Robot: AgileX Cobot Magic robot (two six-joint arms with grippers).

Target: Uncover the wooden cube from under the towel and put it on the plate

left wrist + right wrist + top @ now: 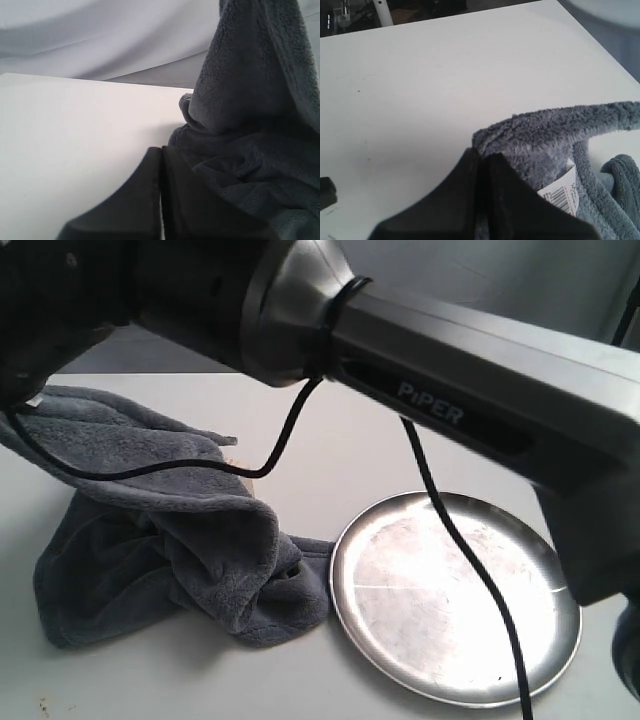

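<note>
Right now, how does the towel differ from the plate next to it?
The towel is dark grey and fleecy; the plate is shiny bare metal. The towel is crumpled with one edge lifted, while the plate lies flat. The towel's outline is irregular, the plate's round. Both rest on the white table, side by side.

Plush fleecy cloth towel (150, 530); shiny scratched metal plate (420, 610); matt white table (330, 430).

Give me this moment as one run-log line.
right gripper: shut on towel | left gripper: shut beside towel | plate: empty | wooden cube: peeking out from under towel
</note>
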